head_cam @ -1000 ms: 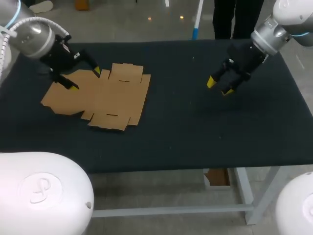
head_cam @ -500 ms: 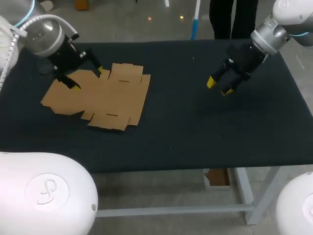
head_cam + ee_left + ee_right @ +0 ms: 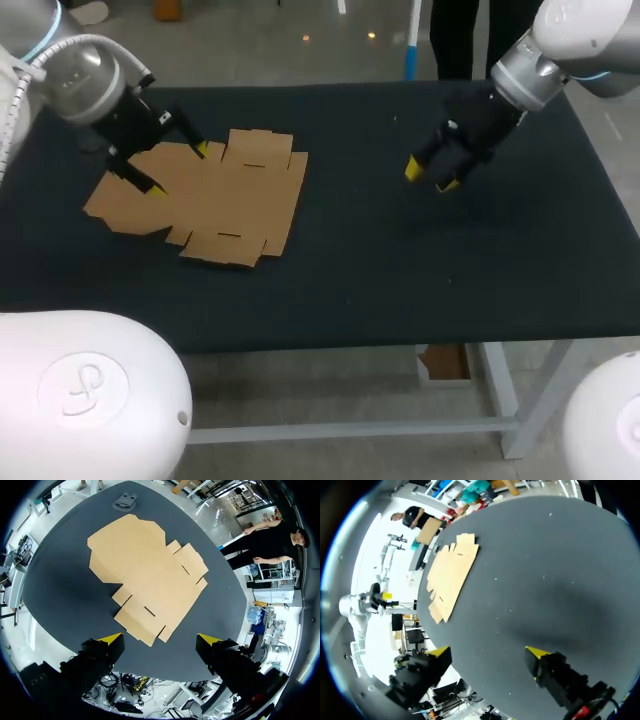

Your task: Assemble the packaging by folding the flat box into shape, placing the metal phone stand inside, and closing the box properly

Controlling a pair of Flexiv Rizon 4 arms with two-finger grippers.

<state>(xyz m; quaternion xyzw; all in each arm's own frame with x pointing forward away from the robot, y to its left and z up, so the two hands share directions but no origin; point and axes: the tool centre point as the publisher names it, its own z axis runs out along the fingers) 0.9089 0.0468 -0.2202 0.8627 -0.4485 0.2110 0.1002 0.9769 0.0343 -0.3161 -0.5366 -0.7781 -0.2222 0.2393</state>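
Note:
The flat brown cardboard box [image 3: 215, 200] lies unfolded on the left part of the dark table [image 3: 400, 260]. My left gripper [image 3: 177, 168] hangs open above the box's back left portion, with nothing between its fingers. In the left wrist view the box [image 3: 147, 575] spreads out ahead of the open gripper [image 3: 160, 641], and the grey metal phone stand [image 3: 125, 501] sits beyond the box near the table edge. My right gripper [image 3: 428, 177] stands open and empty over the table's right half, well apart from the box. In the right wrist view the box [image 3: 449, 575] lies far ahead of the gripper [image 3: 488, 653].
Bare dark tabletop [image 3: 535, 580] stretches between the box and my right gripper and on to the right edge. The table's front edge [image 3: 330, 338] runs below the box.
My right gripper has shifted left toward the table's middle. My left arm has shifted slightly over the box's back left portion. The box has not moved.

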